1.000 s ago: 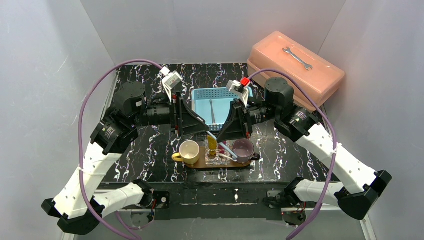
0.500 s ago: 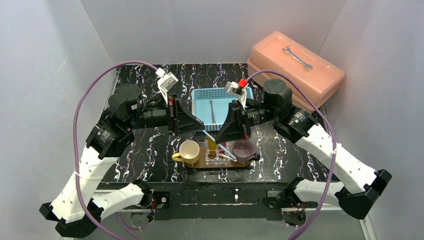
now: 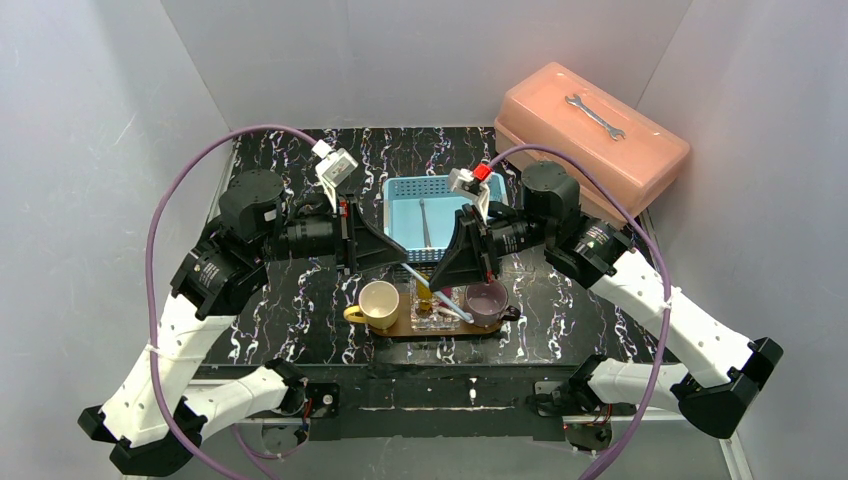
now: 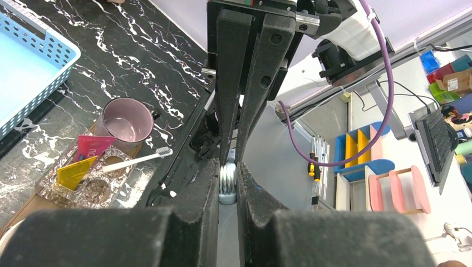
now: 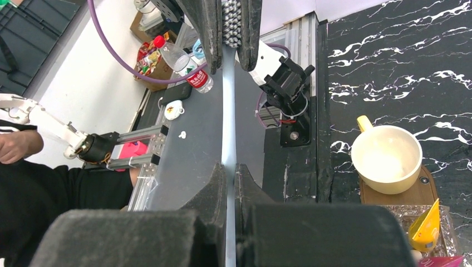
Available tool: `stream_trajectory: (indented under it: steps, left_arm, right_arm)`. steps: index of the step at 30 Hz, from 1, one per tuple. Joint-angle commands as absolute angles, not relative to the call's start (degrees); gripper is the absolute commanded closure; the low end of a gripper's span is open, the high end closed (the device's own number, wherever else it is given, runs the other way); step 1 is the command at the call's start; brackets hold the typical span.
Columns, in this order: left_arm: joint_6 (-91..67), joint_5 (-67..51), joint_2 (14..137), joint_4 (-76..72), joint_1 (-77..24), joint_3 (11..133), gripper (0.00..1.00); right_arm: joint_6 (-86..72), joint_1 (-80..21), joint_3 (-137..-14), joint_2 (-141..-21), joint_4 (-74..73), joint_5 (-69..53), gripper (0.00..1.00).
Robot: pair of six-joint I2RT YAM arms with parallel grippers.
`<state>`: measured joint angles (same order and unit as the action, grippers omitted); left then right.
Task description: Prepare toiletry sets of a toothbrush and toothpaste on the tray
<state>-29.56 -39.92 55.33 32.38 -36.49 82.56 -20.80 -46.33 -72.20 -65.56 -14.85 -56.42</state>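
Observation:
A pale blue toothbrush (image 3: 420, 280) hangs slanted above the tray (image 3: 400, 330), held by both grippers. My left gripper (image 3: 404, 262) is shut on its bristle head (image 4: 228, 177). My right gripper (image 3: 438, 280) is shut on its handle (image 5: 228, 111). On the brown tray stand a cream cup (image 3: 379, 303), a purple cup (image 3: 486, 298) and a clear container holding a yellow toothpaste tube (image 4: 75, 172) and a pink one (image 4: 93, 146). A white toothbrush (image 4: 136, 161) lies across the container. Another toothbrush (image 3: 424, 222) lies in the blue basket (image 3: 400, 200).
A salmon toolbox (image 3: 600, 150) with a wrench on its lid stands at the back right. The blue basket sits just behind the tray, under both grippers. Purple cables arch over each arm. Grey walls enclose the black marbled table (image 3: 290, 300).
My left arm has drawn back a little to the left and my right gripper has shifted left. The blue toothbrush between them now slants lower toward the purple cup.

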Motion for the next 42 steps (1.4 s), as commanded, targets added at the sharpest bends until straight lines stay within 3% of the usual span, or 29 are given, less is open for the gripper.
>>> stream_trajectory:
  steps: [1,4,9,11,12,16,29,37,42]
  left_arm:
    - [-28.30,-40.21,53.90,33.58,-36.30,83.01,1.00]
    - [-28.47,-39.75,53.60,33.67,-36.29,82.51,1.00]
    - [-27.93,-37.70,52.86,34.82,-36.30,81.46,1.00]
    - [-27.70,-37.07,52.66,35.44,-36.25,81.07,1.00]
    - [-27.69,-36.86,52.51,35.58,-36.29,80.85,1.00]
    - [-27.28,-34.97,51.76,36.60,-36.25,79.93,1.00]
    - [-23.94,-21.66,50.53,46.30,-38.17,79.66,1.00]
    - [-23.14,3.95,54.99,51.79,-57.70,83.45,1.00]
    - [-24.52,14.33,56.38,51.96,-64.74,83.53,1.00]
  right_arm:
    - [-19.44,-46.58,-73.21,-64.07,-17.05,-55.17,0.99]
    - [-18.58,-46.58,-73.34,-64.22,-18.07,-54.42,0.99]
    - [-16.52,-46.58,-73.92,-64.33,-21.11,-52.10,0.73]
    - [-15.67,-46.58,-74.29,-64.41,-22.38,-50.92,0.69]
    - [-15.32,-46.58,-74.46,-64.42,-23.00,-50.07,0.60]
    - [-14.30,-46.58,-74.86,-64.38,-24.72,-47.03,0.50]
    - [-9.97,-46.58,-76.64,-63.43,-32.61,-29.89,0.45]
    - [-9.19,-46.58,-76.56,-62.93,-33.99,-20.03,0.45]
    - [-8.67,-46.60,-76.14,-62.63,-35.10,-16.24,0.46]
